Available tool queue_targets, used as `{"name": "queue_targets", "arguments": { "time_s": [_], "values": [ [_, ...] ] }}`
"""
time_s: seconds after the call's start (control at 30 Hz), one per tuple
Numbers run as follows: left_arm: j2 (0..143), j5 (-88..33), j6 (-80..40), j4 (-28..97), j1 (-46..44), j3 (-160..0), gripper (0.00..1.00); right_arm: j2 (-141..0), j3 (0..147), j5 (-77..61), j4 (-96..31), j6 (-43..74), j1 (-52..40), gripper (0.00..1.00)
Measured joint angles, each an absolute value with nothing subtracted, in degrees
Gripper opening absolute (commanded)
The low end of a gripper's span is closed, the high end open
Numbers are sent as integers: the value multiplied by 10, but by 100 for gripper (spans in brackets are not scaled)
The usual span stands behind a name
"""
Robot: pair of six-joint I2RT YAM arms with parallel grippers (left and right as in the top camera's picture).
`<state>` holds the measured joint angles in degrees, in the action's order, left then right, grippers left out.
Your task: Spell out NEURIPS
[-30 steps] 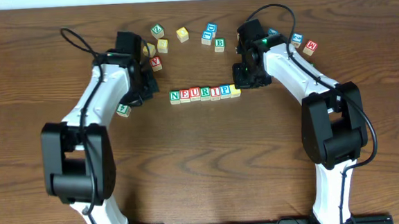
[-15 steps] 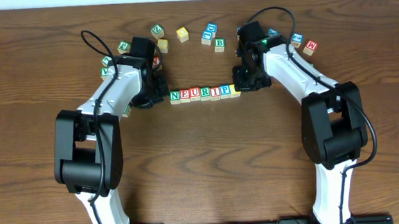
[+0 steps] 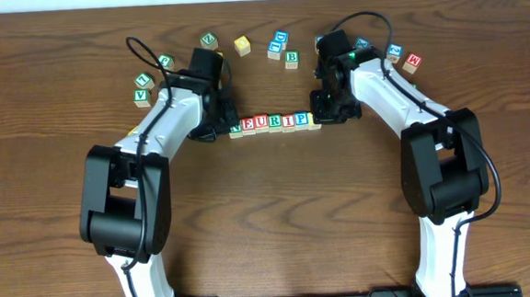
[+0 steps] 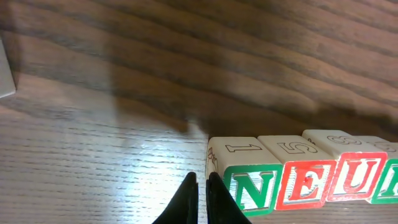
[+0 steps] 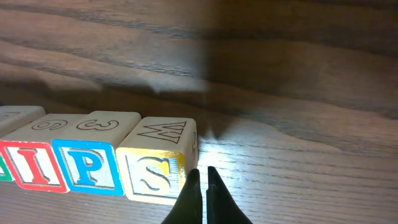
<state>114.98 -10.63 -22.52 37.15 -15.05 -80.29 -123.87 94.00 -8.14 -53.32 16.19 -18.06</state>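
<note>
**Row of small wooden letter cubes [image 3: 273, 123] on brown surface [image 3: 278, 212]**

Overhead: left pincer [image 3: 223, 129] and right pincer [image 3: 320, 117] sit at the row's ends. Left wrist: tips clenched empty, just beside green N cube [image 4: 252, 190]. Right wrist: likewise clenched (nothing held), beside yellow S cube [image 5: 152, 174].

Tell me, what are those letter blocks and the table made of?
The blocks look like pale wood: matte cream faces, painted coloured letters. The table is dark wood or wood-look laminate, I can't tell which: grain lines show, and a glare patch suggests a smooth finish.
</note>
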Motion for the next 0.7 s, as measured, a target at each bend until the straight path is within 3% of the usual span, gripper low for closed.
{"name": "queue_targets", "arguments": {
  "time_s": [0.7],
  "values": [
    [1150,-106,-225,340,-150,-803,8,-1239,940,-81,-548,188,-181,1]
  ]
}}
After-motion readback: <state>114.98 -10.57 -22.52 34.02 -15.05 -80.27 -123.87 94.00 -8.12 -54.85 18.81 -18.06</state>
